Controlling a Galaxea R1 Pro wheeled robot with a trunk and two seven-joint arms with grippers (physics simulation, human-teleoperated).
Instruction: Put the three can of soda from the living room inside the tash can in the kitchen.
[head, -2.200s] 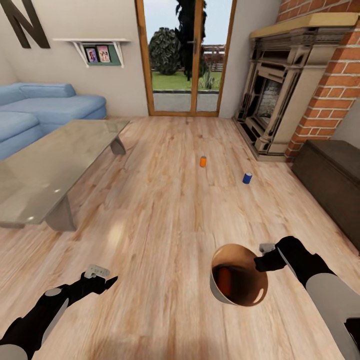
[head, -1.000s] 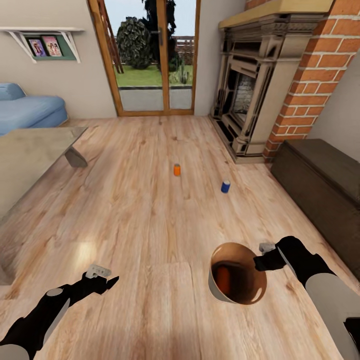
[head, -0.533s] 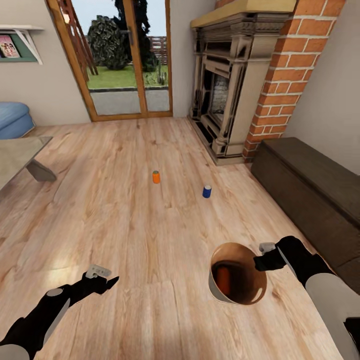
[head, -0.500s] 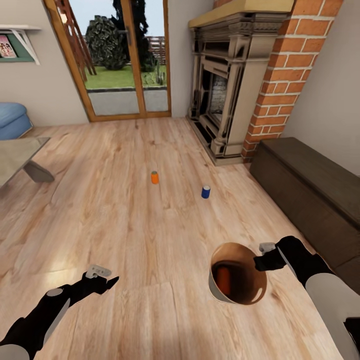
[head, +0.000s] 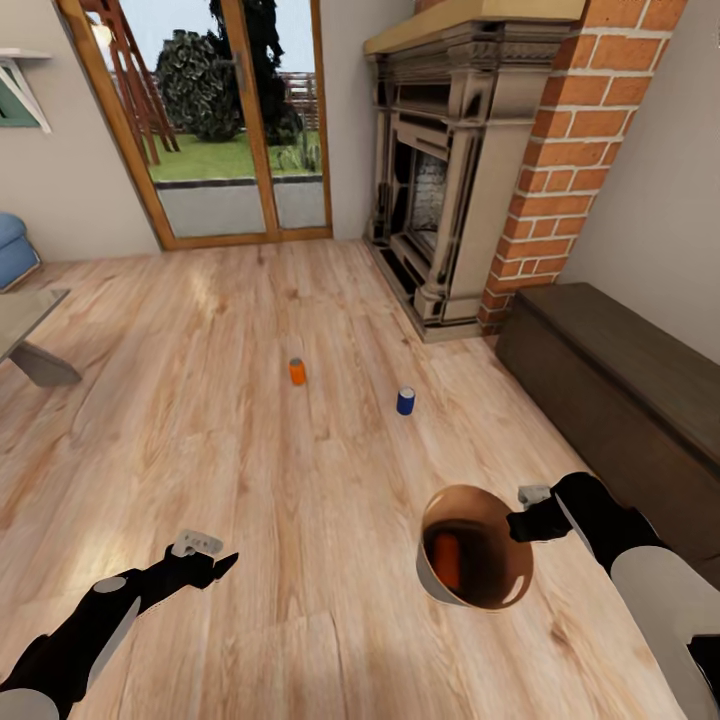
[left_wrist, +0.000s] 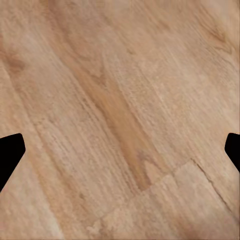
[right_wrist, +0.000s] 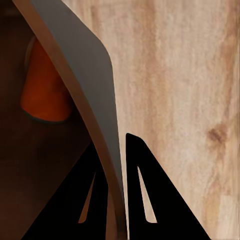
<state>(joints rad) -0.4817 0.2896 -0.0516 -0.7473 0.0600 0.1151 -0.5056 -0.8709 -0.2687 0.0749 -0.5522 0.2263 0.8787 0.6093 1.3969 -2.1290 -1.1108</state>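
Bin in hand, two cans still on the floor

Fireplace (head: 450, 150) and glass doors (head: 215, 120) stand ahead across the plank floor (head: 250, 450). Right gripper (head: 522, 524) is clamped on the bin (head: 440, 585) rim, one orange can (head: 447, 560) inside. Another orange can (head: 297, 371) and a blue can (head: 405, 401) stand apart mid-floor. Left gripper (head: 205, 562) hangs spread and empty. Risk: the rim-held bin could tilt in transit and spill its can.

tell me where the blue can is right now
In the head view the blue can stands upright on the wood floor, right of the orange can, ahead of the fireplace and beyond the bin.
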